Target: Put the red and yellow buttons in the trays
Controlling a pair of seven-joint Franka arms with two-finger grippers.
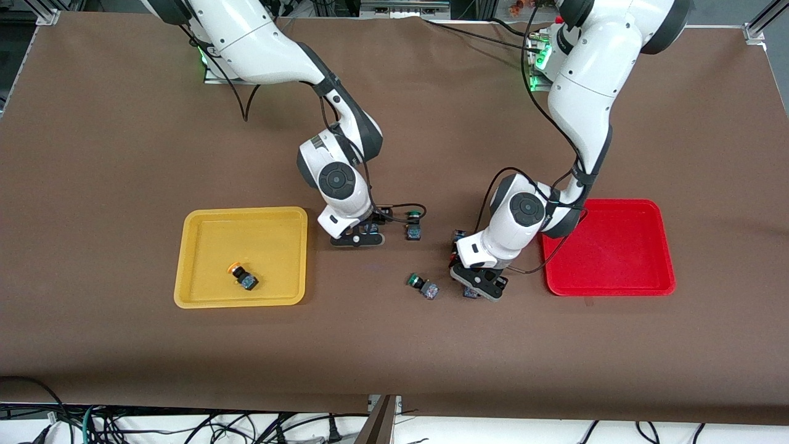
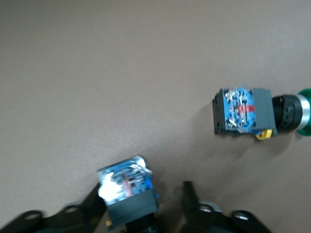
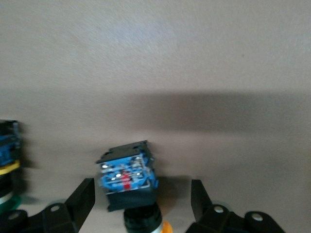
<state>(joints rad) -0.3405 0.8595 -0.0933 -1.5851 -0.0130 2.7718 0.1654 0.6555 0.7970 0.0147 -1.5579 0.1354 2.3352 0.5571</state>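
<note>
The yellow tray (image 1: 203,228) holds one yellow-capped button (image 1: 243,276). The red tray (image 1: 607,246) holds no button. My right gripper (image 1: 357,239) is low at the table between the trays, beside the yellow tray. In the right wrist view it (image 3: 142,187) is open around a lying button (image 3: 129,177) with an orange-yellow cap, with gaps on both sides. My left gripper (image 1: 478,285) is low beside the red tray. In the left wrist view it (image 2: 142,191) is open around a black-and-blue button (image 2: 129,187), which lies against one finger. Its cap is hidden.
One green-capped button (image 1: 413,227) lies by my right gripper and also shows in the right wrist view (image 3: 7,160). Another green-capped button (image 1: 423,285) lies beside my left gripper and also shows in the left wrist view (image 2: 248,111). A further button body (image 1: 459,236) shows partly by the left wrist.
</note>
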